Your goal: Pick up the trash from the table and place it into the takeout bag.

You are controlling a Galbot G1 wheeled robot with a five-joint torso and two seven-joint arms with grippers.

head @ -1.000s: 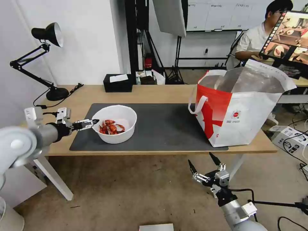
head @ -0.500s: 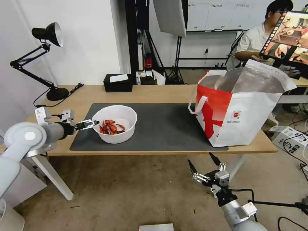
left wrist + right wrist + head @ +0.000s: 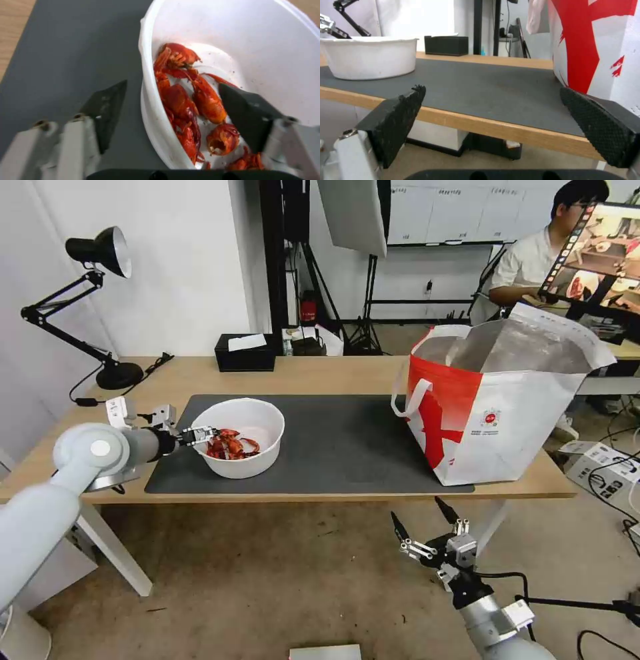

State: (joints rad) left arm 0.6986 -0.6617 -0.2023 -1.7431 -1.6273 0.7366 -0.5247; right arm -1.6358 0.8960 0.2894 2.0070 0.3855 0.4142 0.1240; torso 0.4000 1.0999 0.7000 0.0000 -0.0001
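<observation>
At the bottom right of the head view, below the worktop's front edge, the right gripper point(image 3: 427, 532) is held over the floor with its fingers spread and nothing between them. In the right wrist view the right gripper's two black pads point(image 3: 398, 120) are seen wide apart, with the worktop point(image 3: 493, 130) edge and grey mat point(image 3: 476, 87) beyond them.

At the left of the head view the left gripper point(image 3: 200, 435) is held at the near-left rim of the bowl point(image 3: 247, 457). In the left wrist view the left gripper's fingers point(image 3: 106, 110) are seen spread, one outside the bowl's wall over the mat and the other inside, above the red shells point(image 3: 186, 107); the rim lies between them, and contact with it cannot be made out.

The bowl is set on the left part of the mat point(image 3: 333, 447), which is laid along the middle of the worktop point(image 3: 320, 370). The shells point(image 3: 230, 445) are piled against the bowl's left inner side.

At the right of the frame the bag point(image 3: 507, 413) is stood upright on the right end of the mat, its mouth open and foil lining shown, well apart from the bowl. A white strap handle point(image 3: 408, 403) is hung on its left face, and a small round red logo point(image 3: 490, 418) is seen on its white front.

Farther back, a black tissue box point(image 3: 245, 353) is placed at the worktop's far edge, and a black desk lamp point(image 3: 100, 300) is stood at the far left corner.
</observation>
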